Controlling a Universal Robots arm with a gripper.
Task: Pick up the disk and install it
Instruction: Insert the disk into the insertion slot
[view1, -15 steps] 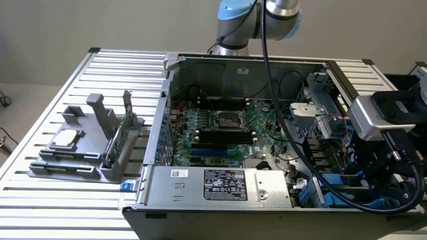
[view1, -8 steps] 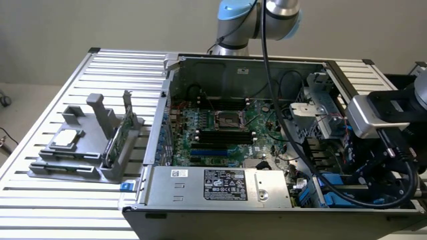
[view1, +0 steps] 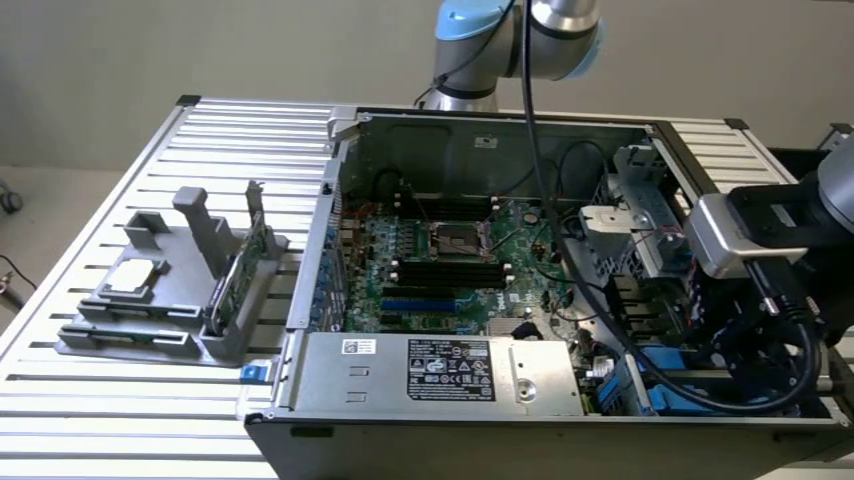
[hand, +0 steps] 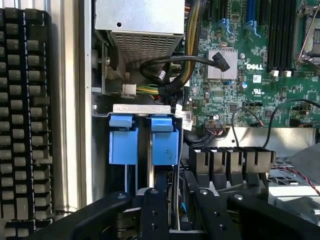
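The disk (hand: 165, 142) stands on edge in the drive bay (view1: 667, 388) at the near corner of the open computer case, on the exterior view's right. I see its blue rail end and a thin silver edge running back between my fingers. My gripper (hand: 176, 194) reaches down into that bay from above, its black fingers (hand: 154, 212) closed on the disk's two faces. In the exterior view the gripper (view1: 741, 345) hangs below the grey wrist camera block, low inside the case. A second blue tab (hand: 122, 140) sits right beside the held one.
Black cables (view1: 601, 300) loop across the motherboard (view1: 441, 260) close to the bay. The power supply (view1: 434, 370) lies along the case's front. On the exterior view's left, a grey fixture (view1: 174, 320) holds a silver chip (view1: 134, 275) and a green card (view1: 240, 265). A keyboard (hand: 22, 125) lies outside the case wall.
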